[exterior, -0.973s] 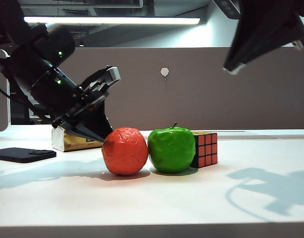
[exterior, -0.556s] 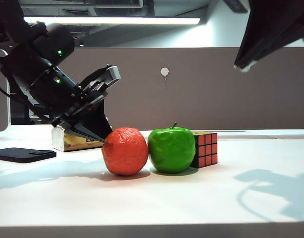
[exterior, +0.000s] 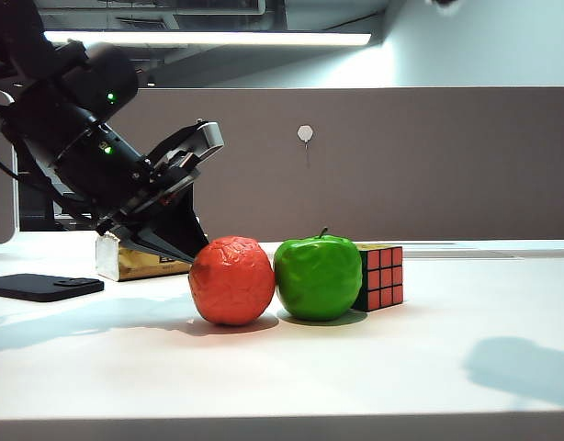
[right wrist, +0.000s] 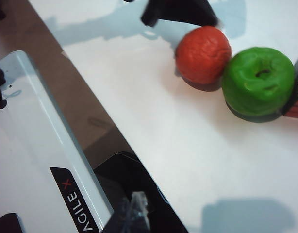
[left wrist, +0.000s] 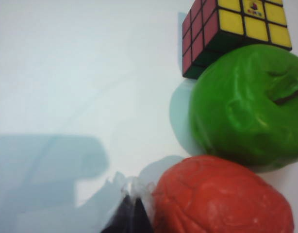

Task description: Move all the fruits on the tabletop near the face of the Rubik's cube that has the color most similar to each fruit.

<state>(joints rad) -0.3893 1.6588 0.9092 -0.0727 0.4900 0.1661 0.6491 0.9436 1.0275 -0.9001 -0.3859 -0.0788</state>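
Nearest the front of the surface (exterior: 282, 367) lay only shadow, then the three things in a row. The orange (exterior: 231, 280) sat on the left, touching the apple (exterior: 318, 277), and the apple pressed against the cube (exterior: 380, 276) on its right, whose red face (exterior: 385, 276) looked toward the front. My left gripper (exterior: 192, 246) hovered low just behind and left of the orange; in its wrist view its dark fingertips (left wrist: 130, 218) looked drawn together beside the orange (left wrist: 222, 196) with nothing between them, so I took it for clenched and empty. My right gripper (right wrist: 134, 213) was up out of the exterior view, well above and apart from the fruits, holding nothing, and its jaws were shut. Both fruits looked like light, hollow toys. The apple (left wrist: 248, 104) was glossy and likely slippery, so I judged a grip across its widest girth safest. The orange had a wrinkled skin that should give better purchase, again across the middle. Farther back stood a gold box (exterior: 135, 262) and a black pad (exterior: 43, 287).
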